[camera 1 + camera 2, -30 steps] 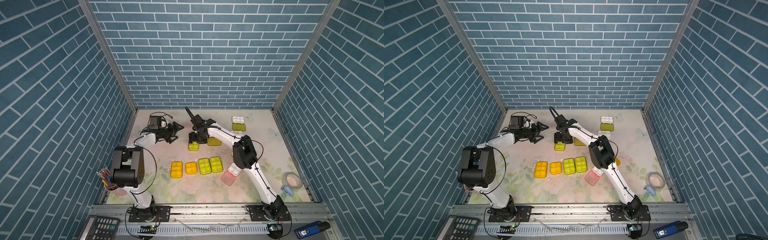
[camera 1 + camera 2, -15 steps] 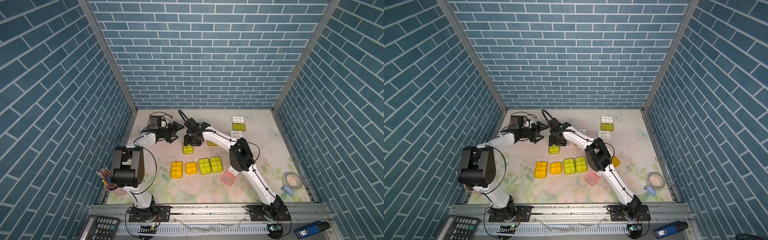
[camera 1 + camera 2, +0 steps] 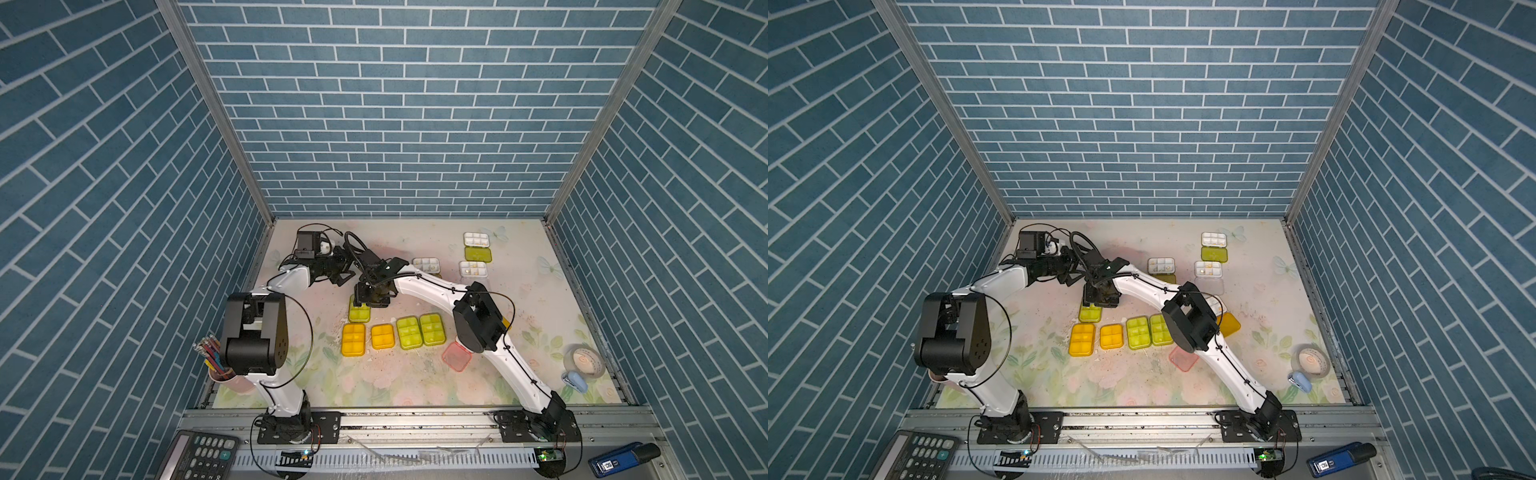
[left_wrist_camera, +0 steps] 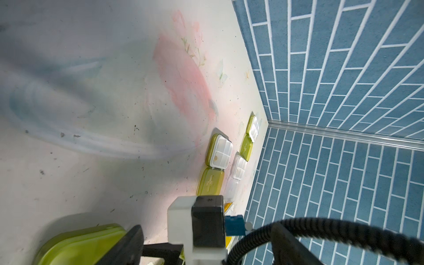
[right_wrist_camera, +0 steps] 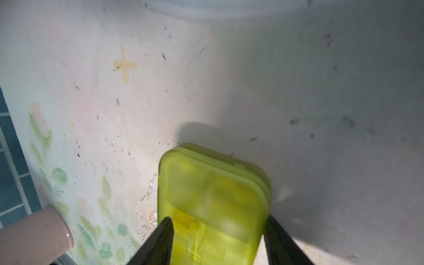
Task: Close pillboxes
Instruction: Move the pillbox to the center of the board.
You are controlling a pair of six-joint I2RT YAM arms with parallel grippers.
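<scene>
Left of centre on the table [image 3: 415, 386]: right claw [image 5: 219, 221] clamped on a shut lime pillbox [image 3: 359, 312].
Just in front of it a row of four [image 3: 407, 332] lies shut. Three open ones [image 3: 477, 240] wait at the back, and two more under the right arm I can't judge. The left claw [image 3: 341, 275] stands open. No readable writing anywhere, only a raised cross on a lime lid [image 4: 210, 182].

Several open pillboxes [image 4: 219, 150] lie near the brick wall [image 4: 344, 68]; a lime pillbox [image 4: 80, 245] sits in the foreground.
</scene>
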